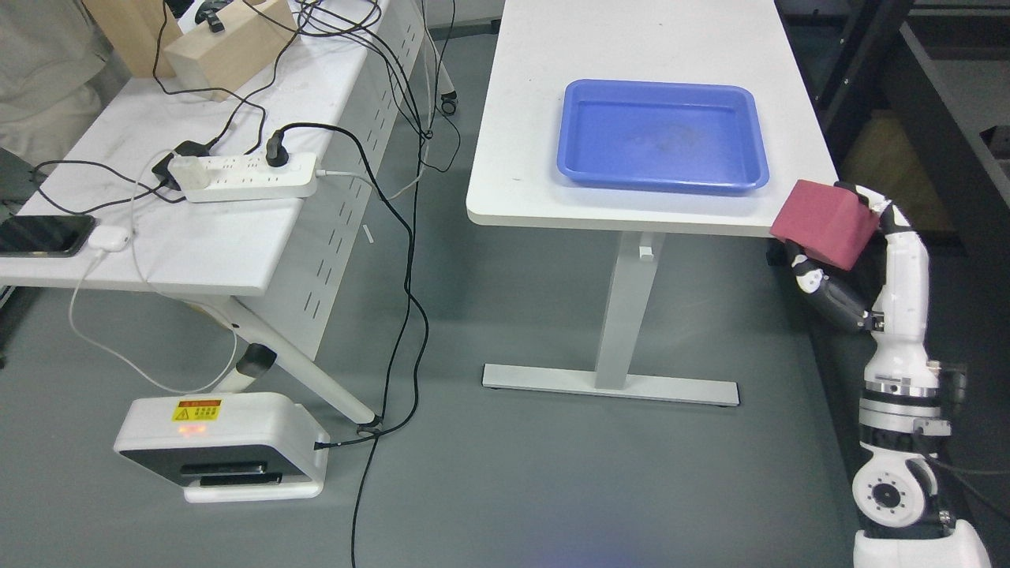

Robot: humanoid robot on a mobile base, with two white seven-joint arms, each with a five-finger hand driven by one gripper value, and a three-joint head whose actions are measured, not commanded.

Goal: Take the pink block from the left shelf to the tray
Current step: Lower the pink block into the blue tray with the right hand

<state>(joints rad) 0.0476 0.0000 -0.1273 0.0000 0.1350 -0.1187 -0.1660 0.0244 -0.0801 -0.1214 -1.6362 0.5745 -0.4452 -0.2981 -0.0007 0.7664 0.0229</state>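
From the head camera I see my right hand (pixel 828 252) at the right edge of the frame, its arm rising from the lower right corner. Its black and white fingers (pixel 813 276) are closed around a dull pink, box-shaped block (pixel 824 223), with one finger under the block's lower left corner and others wrapping its upper right edge. The block is held in the air just off the near right corner of the white rectangular table (pixel 552 173) in the upper middle of the frame, and it overlaps that corner in the picture.

The shallow blue plastic tray (pixel 580 130) lies on that table, near its front edge, up and to the left of the block. Nothing is in the tray. I see a dark metal shelf rack at the upper right of this view, and my left arm is out of frame.

As I judge it, the pick is done and the block is in transit. What is left is to carry it up and left over the tray's rim, lower it and release.

At the left of the frame a second white table (pixel 221 244) carries a white power strip (pixel 252 175) and tangled black cables, well apart from the work.
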